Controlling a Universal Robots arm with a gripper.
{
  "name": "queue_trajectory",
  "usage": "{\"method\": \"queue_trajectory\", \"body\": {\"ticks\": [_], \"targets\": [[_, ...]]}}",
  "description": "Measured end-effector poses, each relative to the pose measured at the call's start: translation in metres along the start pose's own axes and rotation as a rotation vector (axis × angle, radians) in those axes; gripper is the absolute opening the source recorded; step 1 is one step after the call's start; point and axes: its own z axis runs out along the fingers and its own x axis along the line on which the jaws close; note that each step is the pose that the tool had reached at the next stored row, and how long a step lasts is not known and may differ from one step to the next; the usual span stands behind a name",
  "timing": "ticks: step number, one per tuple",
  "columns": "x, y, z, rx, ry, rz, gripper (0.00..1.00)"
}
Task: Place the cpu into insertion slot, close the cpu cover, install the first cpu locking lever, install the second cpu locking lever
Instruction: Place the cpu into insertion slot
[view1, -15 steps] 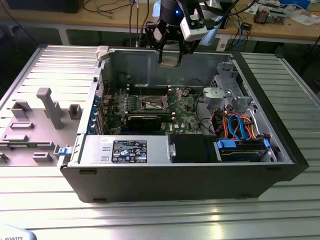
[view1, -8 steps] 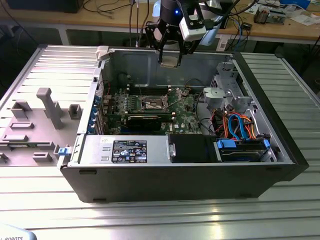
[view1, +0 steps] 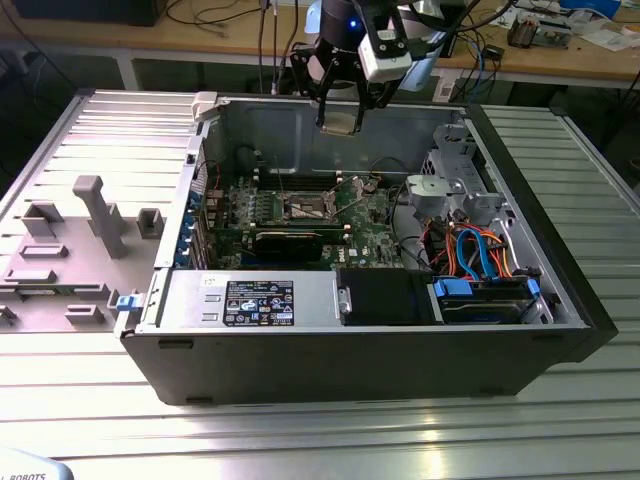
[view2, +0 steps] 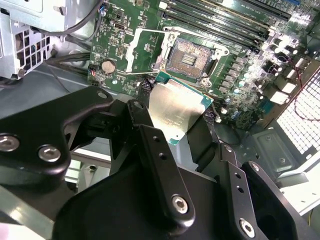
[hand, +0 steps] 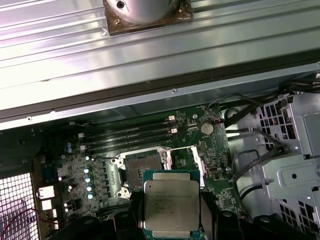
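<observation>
1. While the gripper (view1: 340, 118) hung over the far side of the open computer case (view1: 400, 350), it was clamped on the cpu (view2: 175, 112), one finger (view2: 150, 145) on each of two opposite edges.
2. The cpu sat in the air, silvery top facing the cameras in both wrist views (hand: 171, 207), green edge visible along its rim. It was not seated.
3. The insertion slot (view2: 190, 57) lay bare on the green motherboard (view1: 370, 230), contact field exposed, well below the chip. In the first wrist view the slot (hand: 141, 170) sat just beyond the cpu's far edge.
4. The cpu cover (view2: 129, 50) was swung open, lying off to one side of the slot and clear of its opening.
5. Memory slots (hand: 135, 132) ran along the far side of the slot; a coin cell (view2: 108, 65) sat on the board beyond the cover.
6. A black graphics card (view1: 290, 243) lay on the near side of the slot.
7. Orange and blue cables (view1: 480, 250) bundled at the exterior view's right, inside the case.
8. The case rested on the ribbed metal bench (view1: 300, 440), with a grey fixture tray (view1: 80, 240) on the exterior view's left.
</observation>
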Motion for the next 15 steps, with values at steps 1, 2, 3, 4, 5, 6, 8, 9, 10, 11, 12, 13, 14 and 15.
{"method": "queue_trajectory", "body": {"ticks": [1, 2, 3, 4, 5, 6, 8, 9, 10, 11, 12, 13, 14, 15], "targets": [[0.0000, 0.0000, 0.0000, 0.0000, -0.0001, 0.002, 0.54], [0.0000, 0.0000, 0.0000, -0.0001, -0.0003, 0.003, 0.54], [0.0000, 0.0000, 0.0000, -0.0001, -0.0006, 0.006, 0.54], [0.0000, 0.0000, 0.0000, -0.0002, -0.0007, 0.008, 0.54], [0.0000, 0.0000, 0.0000, -0.0002, -0.0009, 0.010, 0.54], [0.0000, 0.0000, 0.0000, -0.0003, -0.0012, 0.013, 0.54], [0.0000, 0.0000, 0.0000, -0.0004, -0.0016, 0.017, 0.54], [0.0000, 0.0000, 0.0000, -0.0004, -0.0019, 0.022, 0.54], [0.0000, 0.0000, 0.0000, -0.0005, -0.0023, 0.026, 0.54], [0.0000, 0.0000, 0.0000, -0.0006, -0.0026, 0.029, 0.54], [0.0000, 0.0000, 0.0000, -0.0006, -0.0028, 0.031, 0.54], [0.0000, 0.0000, 0.0000, -0.0007, -0.0030, 0.034, 0.54], [0.0000, 0.0000, 0.0000, -0.0007, -0.0032, 0.036, 0.54], [0.0000, 0.0000, 0.0000, -0.0008, -0.0035, 0.039, 0.54]]}}
